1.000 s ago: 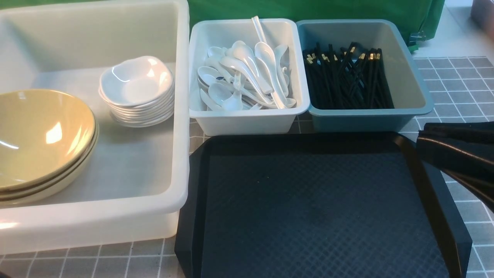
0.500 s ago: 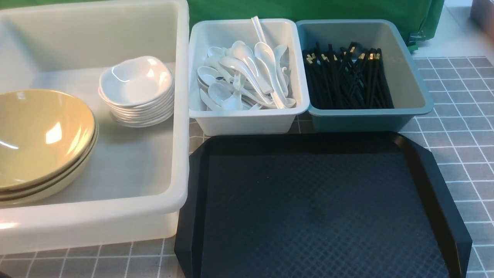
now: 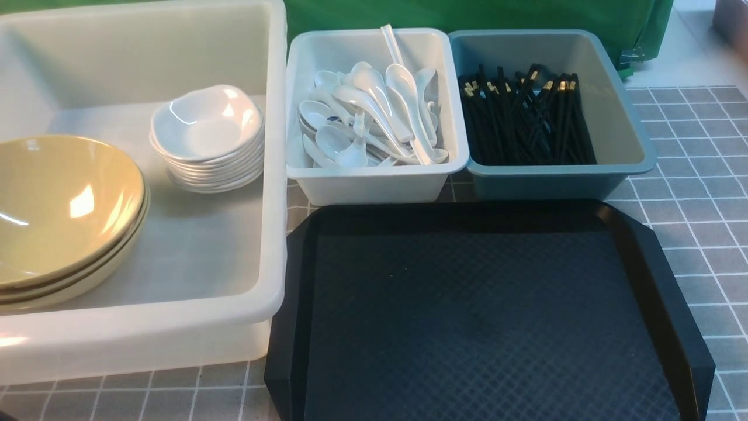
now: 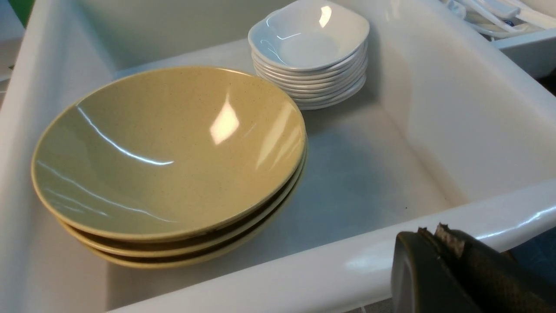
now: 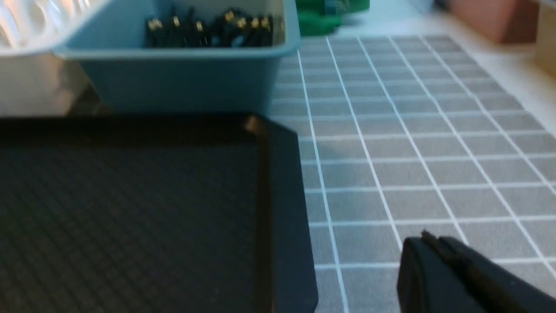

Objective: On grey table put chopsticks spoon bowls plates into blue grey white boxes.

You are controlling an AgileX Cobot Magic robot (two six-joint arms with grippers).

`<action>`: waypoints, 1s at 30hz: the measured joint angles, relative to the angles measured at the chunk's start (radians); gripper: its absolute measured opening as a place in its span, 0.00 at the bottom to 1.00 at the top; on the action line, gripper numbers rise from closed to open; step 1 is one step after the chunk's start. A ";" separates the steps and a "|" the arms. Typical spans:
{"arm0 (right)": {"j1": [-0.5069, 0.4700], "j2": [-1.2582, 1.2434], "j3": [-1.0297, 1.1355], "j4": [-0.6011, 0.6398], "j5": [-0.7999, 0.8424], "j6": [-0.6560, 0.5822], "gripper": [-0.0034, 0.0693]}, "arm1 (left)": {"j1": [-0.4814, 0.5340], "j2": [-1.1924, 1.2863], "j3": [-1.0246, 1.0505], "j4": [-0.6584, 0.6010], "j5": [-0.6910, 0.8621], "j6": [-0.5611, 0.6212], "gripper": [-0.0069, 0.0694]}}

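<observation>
On the grey table [image 3: 695,193] I see neither arm from the front. Three stacked tan bowls [image 3: 61,213], cut off at the frame's left edge, and the stack of white plates [image 3: 207,137] sit in the large translucent box [image 3: 274,175]. Spoons [image 3: 374,114] fill the white box [image 3: 374,181]; chopsticks [image 3: 526,117] lie in the blue-grey box [image 3: 561,181]. My wrist views show the left gripper [image 4: 434,237] and right gripper [image 5: 430,243] with jaws pressed together, holding nothing. That right view is blurred over the black tray [image 3: 485,316].
</observation>
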 joint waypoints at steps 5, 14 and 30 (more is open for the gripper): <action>-0.001 0.000 0.000 -0.001 0.000 0.000 0.09 | 0.000 0.000 0.000 0.000 0.000 0.000 0.08; -0.002 0.000 0.000 -0.001 0.000 0.001 0.09 | 0.000 0.000 0.000 0.000 0.000 0.000 0.08; -0.002 0.000 0.000 -0.001 0.000 0.001 0.10 | 0.000 0.000 0.001 0.012 -0.005 0.000 0.08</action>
